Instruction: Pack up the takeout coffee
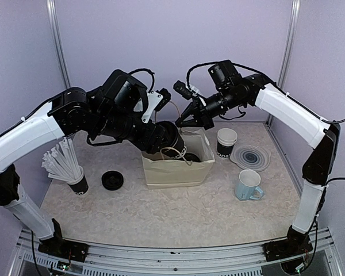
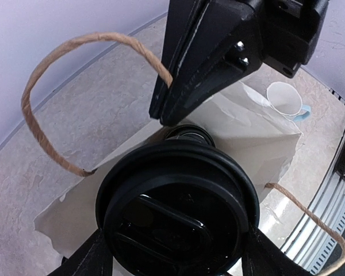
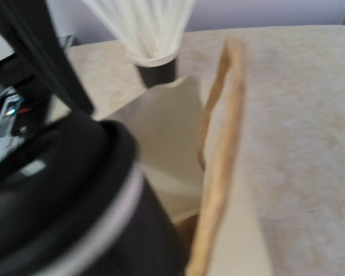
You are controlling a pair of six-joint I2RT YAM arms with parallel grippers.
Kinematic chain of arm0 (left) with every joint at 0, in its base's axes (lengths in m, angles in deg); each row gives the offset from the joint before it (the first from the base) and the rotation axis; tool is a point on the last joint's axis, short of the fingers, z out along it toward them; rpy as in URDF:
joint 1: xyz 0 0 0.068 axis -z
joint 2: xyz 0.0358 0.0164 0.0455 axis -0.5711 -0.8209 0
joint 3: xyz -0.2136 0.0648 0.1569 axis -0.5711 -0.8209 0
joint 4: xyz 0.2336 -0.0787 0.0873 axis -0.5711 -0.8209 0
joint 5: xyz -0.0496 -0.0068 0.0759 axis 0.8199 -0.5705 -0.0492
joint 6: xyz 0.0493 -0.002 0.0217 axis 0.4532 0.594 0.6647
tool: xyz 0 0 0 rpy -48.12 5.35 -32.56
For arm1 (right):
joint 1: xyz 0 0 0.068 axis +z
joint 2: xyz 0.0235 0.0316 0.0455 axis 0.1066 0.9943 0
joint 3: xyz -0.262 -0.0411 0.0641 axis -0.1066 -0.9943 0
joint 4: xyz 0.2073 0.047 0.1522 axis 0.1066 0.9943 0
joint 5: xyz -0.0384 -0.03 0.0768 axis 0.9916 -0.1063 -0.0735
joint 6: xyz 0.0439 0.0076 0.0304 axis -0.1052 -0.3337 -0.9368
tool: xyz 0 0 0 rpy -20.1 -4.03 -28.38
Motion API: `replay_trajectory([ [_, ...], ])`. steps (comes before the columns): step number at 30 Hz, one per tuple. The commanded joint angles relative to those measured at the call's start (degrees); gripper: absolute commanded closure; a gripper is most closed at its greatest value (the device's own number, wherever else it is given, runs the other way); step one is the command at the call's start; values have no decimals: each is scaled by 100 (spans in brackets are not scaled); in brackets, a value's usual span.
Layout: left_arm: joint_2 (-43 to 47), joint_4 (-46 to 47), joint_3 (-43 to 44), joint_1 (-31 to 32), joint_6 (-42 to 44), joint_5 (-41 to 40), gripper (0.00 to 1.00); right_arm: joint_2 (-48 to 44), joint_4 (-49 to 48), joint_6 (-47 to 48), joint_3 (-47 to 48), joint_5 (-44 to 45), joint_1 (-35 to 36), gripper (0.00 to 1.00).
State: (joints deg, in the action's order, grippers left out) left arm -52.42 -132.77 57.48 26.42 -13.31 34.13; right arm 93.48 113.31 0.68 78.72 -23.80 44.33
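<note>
Black paper takeout cup w/ black round plastic lid [image 2: 178, 201] hangs tilted at the mouth of the beige paper bag [image 1: 172, 169], clamped in the L gripper [image 2: 175, 256]. R gripper [image 1: 187, 122], fingers together, pinches the bag's brown twisted-paper handle [image 2: 46, 75]. Unlidded black cup [image 1: 226, 142] stands just right of the bag.

Marbled table [image 1: 178, 213] holds bag [image 1: 172, 169], cup [image 1: 226, 142], mug [image 1: 249, 186], coaster [image 1: 251, 157], lid [image 1: 112, 180], stick-cup [image 1: 77, 184].

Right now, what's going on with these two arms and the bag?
The left gripper holds a lidded coffee cup at the mouth of the open paper bag. The right gripper is shut at the bag's rope handle, apparently steadying it. A second cup, without lid, waits beside the bag.
</note>
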Motion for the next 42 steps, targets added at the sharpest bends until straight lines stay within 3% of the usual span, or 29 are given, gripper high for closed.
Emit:
replay_trajectory([
  [1, -143, -131, 4, 290, -70, -642, 47, -346, 233, -7, -231, -29, 177, 100],
  [10, -295, -644, -11, 1053, -191, -1747, 48, -909, 380, -137, -485, -126, 221, 100],
  [19, -323, -882, -97, 1826, -557, -2950, 49, -1427, 212, -133, -1423, -517, 323, 98],
  [28, -373, -1274, -476, 2294, -1080, -3110, 49, -1701, 199, -47, -1665, -1068, 450, 92],
  [31, -416, -1404, -551, 2348, -1215, -2994, 49, -1599, 341, 108, -1570, -1127, 459, 86],
  [38, -455, -1918, -400, 2618, -1714, -2835, 49, -1168, 1729, 1045, -528, -1260, 314, 58],
  [42, -439, -2101, -408, 2813, -2004, -2848, 49, -1198, 1769, 1233, -505, -1352, 77, 49],
])
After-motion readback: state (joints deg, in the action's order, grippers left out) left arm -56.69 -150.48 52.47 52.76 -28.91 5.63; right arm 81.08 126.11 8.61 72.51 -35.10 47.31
